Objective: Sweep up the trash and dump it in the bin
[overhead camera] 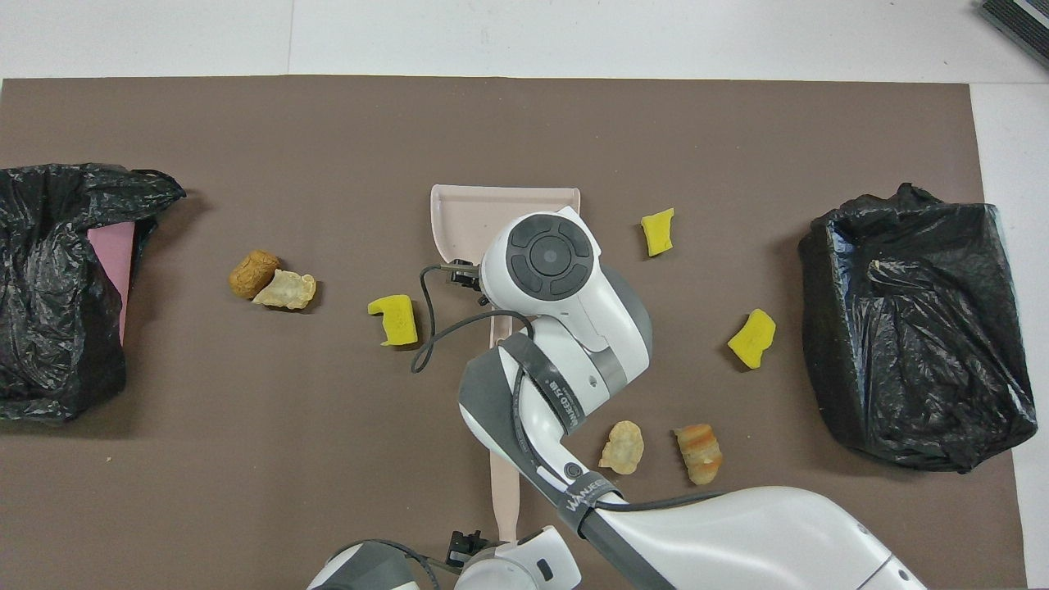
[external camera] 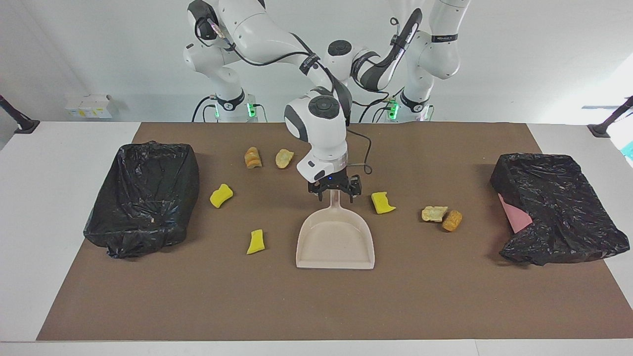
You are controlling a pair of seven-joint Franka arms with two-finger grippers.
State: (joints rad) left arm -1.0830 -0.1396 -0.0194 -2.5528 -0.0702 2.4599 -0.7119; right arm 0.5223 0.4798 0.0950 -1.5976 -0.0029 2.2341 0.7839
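Three bright yellow spongy chunks (external camera: pixel 221 195) (external camera: pixel 256 242) (external camera: pixel 382 202) and four tan-to-orange bread-like lumps (external camera: pixel 252 157) (external camera: pixel 283 158) (external camera: pixel 433 213) (external camera: pixel 452 220) are lying on the tabletop, along with one beige plastic dustpan (external camera: pixel 335 244), one beige brush (overhead camera: pixel 503 500) and two black-bagged bins (external camera: pixel 143 195) (external camera: pixel 559 212).

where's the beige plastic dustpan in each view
Facing view: the beige plastic dustpan lies at mid-table, handle toward the robots, under the right pincer.
Overhead view: much of the dustpan's pan and some handle show; the right arm covers the rest.
Shared landmark: the yellow spongy chunk beside the handle, toward the left arm's end.
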